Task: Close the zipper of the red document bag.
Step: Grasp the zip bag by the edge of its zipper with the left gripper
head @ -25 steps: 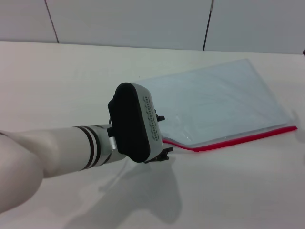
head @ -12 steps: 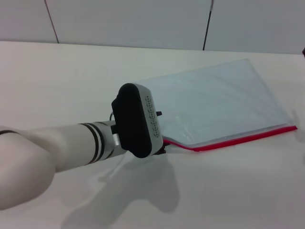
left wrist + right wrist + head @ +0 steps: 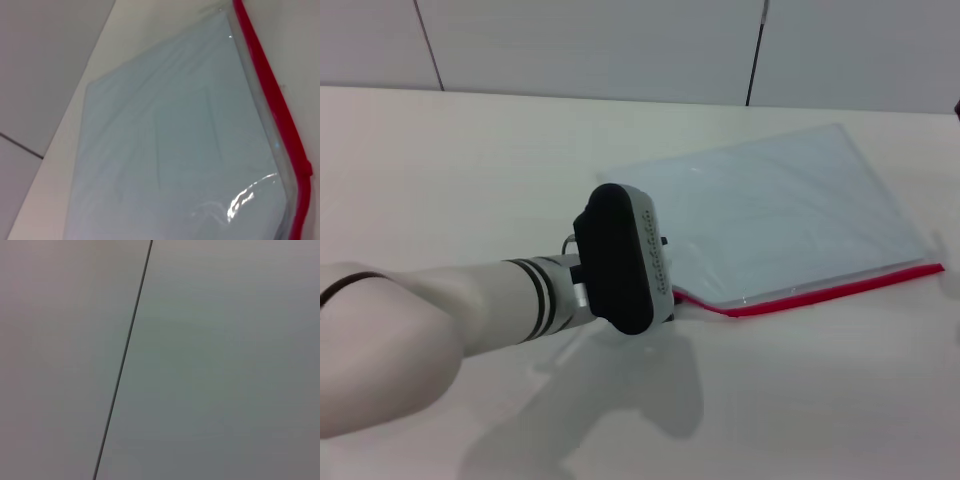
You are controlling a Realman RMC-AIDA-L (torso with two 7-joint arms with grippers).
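Note:
The red document bag (image 3: 770, 215) lies flat on the table at centre right, pale blue-white and translucent. Its zipper (image 3: 820, 293) is the thin red strip along the near long edge. My left arm reaches in from the left, and its black wrist housing (image 3: 620, 258) stands over the zipper's left end at the bag's near left corner. The left gripper itself is hidden behind that housing. The left wrist view shows the bag (image 3: 175, 150) close up, with the zipper (image 3: 272, 95) running along one side. My right gripper is out of view.
The pale table (image 3: 470, 160) stretches to the left of and in front of the bag. A grey panelled wall (image 3: 590, 45) stands behind the table. The right wrist view shows only wall panels with a dark seam (image 3: 122, 360).
My left arm has moved right and slightly forward, to the bag's near left corner. The finger parts that showed below the housing earlier are now hidden.

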